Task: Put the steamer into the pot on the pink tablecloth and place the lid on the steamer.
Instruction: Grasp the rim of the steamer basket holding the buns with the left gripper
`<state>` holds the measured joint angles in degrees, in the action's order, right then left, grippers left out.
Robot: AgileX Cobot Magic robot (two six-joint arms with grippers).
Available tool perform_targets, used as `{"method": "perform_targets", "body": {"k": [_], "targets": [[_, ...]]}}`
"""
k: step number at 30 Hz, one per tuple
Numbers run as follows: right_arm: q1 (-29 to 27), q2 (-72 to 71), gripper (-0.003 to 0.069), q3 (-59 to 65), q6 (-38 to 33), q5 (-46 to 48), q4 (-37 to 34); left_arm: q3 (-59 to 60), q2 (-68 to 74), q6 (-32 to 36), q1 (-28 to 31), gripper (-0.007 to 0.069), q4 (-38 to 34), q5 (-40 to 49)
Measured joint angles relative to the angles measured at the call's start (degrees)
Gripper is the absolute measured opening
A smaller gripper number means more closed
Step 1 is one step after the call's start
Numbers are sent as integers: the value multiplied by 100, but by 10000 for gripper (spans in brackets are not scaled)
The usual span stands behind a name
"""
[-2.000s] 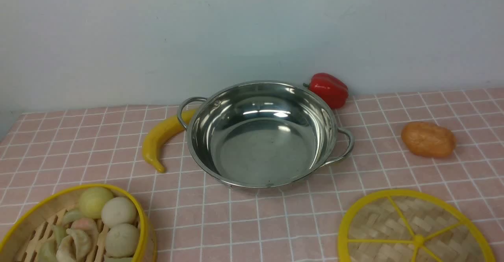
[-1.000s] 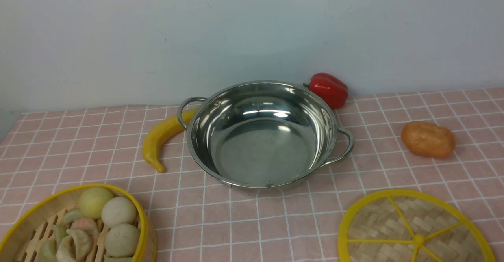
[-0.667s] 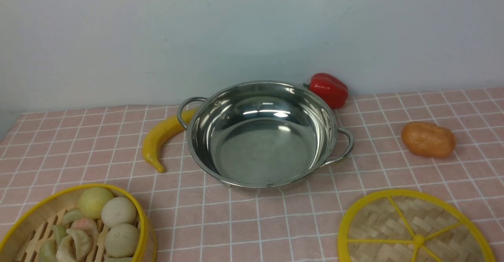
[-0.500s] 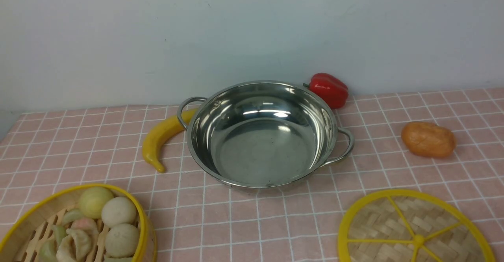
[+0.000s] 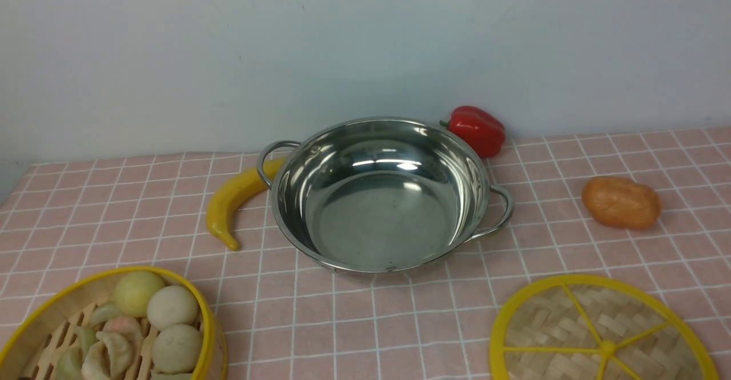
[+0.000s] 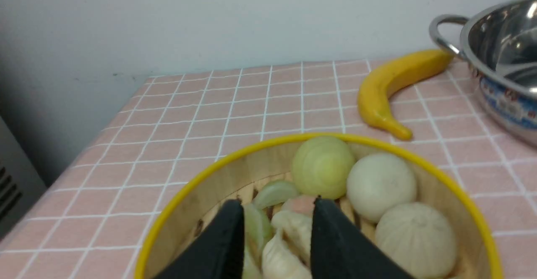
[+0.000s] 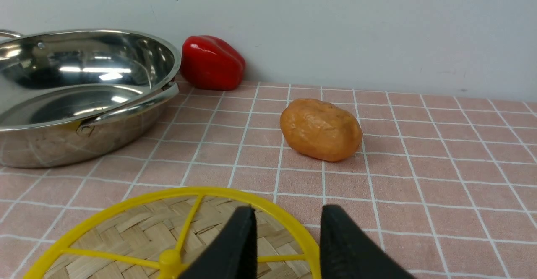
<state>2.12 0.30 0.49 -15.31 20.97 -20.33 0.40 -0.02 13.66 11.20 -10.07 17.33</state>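
Two grippers, both empty. The left gripper [image 6: 277, 205] hangs short of the open steamer [image 6: 214, 178] with its black fingers spread and dumplings showing in the gap. The right gripper [image 7: 288, 212] is spread the same way short of the lid [image 7: 138, 224] and its yellow hub, touching nothing we can see.

We judge the step in hand to be the first pick, the left arm taking the steamer.
- Set one finger inside the bamboo wall and one outside. The jaws stand short of the food now, so a straight drop would not land on a dumpling.
- The steamer's side nearest the gripper is out of frame, so we cannot tell how close the fingers are to it.
- Lift level, since the buns [image 6: 379, 184] sit loose on the slats.
- The pot [image 6: 495, 40] lies ahead of the left gripper and off to its right. It is bare inside, with one loop handle facing this way.
- A banana [image 6: 390, 86] lies between steamer and pot with one end by that handle, so we carry high over both.

Beyond the right gripper sits an orange lump [image 7: 321, 130], then a red pepper [image 7: 212, 63] against the wall [image 5: 342, 43], just beside the pot.

The pink tablecloth [image 6: 251, 102] lies flat, its white grid unbroken by folds. The wall behind is plain and pale. The cloth's edge drops away to the left gripper's left.
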Motion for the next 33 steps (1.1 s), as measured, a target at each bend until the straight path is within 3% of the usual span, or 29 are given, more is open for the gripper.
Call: {"method": "perform_targets", "body": {"k": [1,5,10,13,17,20,23,24,25,28,33], "targets": [[0,0,242,0,0,0,0,0,0,-19,0,223,-52,-22],[0,0,242,0,0,0,0,0,0,-382,0,233,-1378,-543],[0,0,242,0,0,0,0,0,0,-423,0,243,-2212,-972],[0,0,242,0,0,0,0,-25,0,-449,0,242,-2597,-1274],[0,0,242,0,0,0,0,-669,-6,-267,0,242,-2706,-931],[0,0,242,0,0,0,0,-1473,191,72,0,242,-2515,-280],[0,0,242,0,0,0,0,-2345,656,388,0,242,-2052,1087],[0,0,242,0,0,0,0,-2917,1079,566,0,242,-1667,2261],[0,0,242,0,0,0,0,-2977,1128,585,0,242,-1623,2401],[0,0,242,0,0,0,0,-3712,2084,978,0,242,-786,4611],[0,0,242,0,0,0,0,-3810,3103,1680,0,242,141,5186]]}}
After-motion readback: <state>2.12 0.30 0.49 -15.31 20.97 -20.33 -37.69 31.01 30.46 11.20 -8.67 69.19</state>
